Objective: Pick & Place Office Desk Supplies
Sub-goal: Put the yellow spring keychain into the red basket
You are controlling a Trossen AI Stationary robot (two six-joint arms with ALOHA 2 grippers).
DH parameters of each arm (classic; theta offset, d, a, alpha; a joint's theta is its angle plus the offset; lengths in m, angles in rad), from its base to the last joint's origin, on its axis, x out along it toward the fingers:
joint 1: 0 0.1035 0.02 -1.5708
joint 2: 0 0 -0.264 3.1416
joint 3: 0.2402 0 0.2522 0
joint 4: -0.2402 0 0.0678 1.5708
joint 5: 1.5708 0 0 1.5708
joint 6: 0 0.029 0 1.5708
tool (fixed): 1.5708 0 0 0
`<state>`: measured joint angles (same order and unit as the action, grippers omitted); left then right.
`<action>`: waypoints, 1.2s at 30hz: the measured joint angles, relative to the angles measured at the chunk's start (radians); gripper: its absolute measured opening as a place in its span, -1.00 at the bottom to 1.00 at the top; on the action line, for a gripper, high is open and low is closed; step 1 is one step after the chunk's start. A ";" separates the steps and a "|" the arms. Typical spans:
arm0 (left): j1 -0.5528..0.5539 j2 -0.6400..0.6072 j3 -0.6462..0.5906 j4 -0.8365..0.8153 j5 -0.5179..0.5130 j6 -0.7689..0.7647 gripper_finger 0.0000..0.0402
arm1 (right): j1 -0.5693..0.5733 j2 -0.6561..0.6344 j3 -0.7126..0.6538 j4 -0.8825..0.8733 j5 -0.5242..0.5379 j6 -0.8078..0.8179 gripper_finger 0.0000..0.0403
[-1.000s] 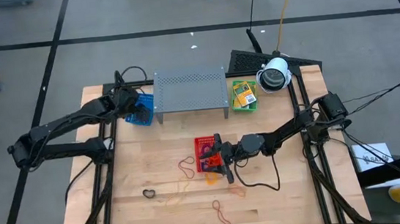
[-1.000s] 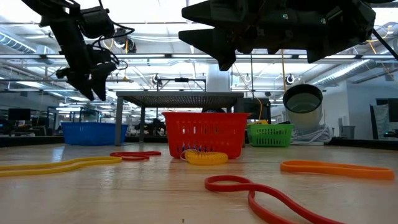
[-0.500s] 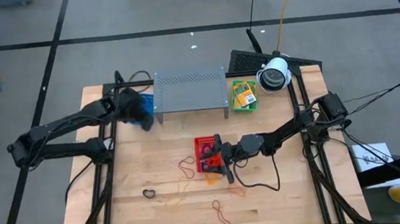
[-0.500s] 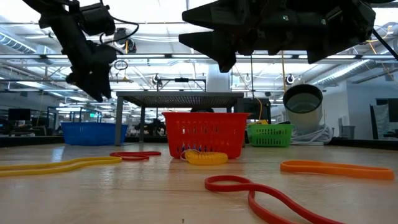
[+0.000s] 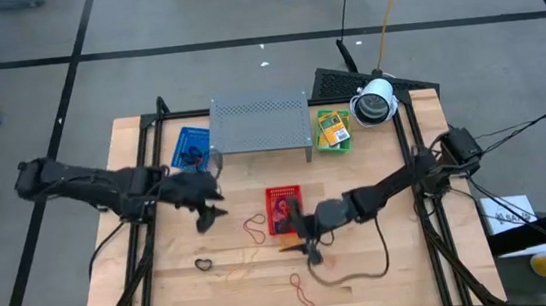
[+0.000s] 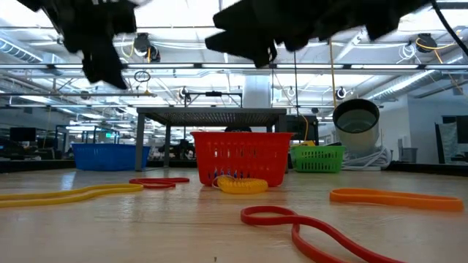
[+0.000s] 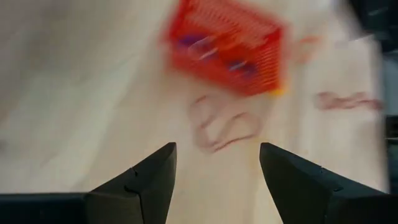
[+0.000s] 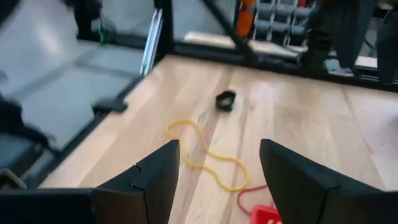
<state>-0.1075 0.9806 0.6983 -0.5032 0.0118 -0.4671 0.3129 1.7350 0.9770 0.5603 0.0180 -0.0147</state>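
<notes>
My left tool (image 5: pixel 208 211) hangs above the table (image 5: pixel 376 178) with its two fingers spread and nothing between them. My right tool (image 5: pixel 305 242) is also spread and empty, a little in front of the red basket (image 5: pixel 282 209).

The red band (image 7: pixel 221 127) lies flat on the wood just ahead of my left tool, between my fingertips and the red basket. It is a loose double loop, and its long axis runs roughly across the gap between my fingers, so no end points clearly toward me.

What I fear: the band is very thin and lies flat, so my fingers may close above it and catch only air, or push it along the wood. If I come down along its length and not across it, I will probably pinch only one strand and the rest will hang.

For my right tool, the yellow band (image 8: pixel 206 152) lies ahead with its long axis pointing mostly away from the fingers, and the black band (image 8: pixel 226 99) is beyond it. My two arms are near each other here and could touch.
</notes>
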 joint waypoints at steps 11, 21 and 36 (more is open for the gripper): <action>-0.390 0.047 0.000 0.463 -0.244 0.143 0.20 | 0.241 -0.004 0.141 -0.333 0.324 0.067 0.05; -0.415 0.047 0.000 0.719 -0.283 0.320 0.20 | 0.284 0.138 0.118 -0.248 0.451 0.167 0.05; -0.415 0.047 0.000 0.793 -0.284 0.191 0.20 | 0.231 0.342 0.117 -0.057 0.431 0.273 0.05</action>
<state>-0.5224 1.0279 0.6983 0.2901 -0.2718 -0.2764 0.5441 2.0773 1.0939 0.5038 0.4490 0.2584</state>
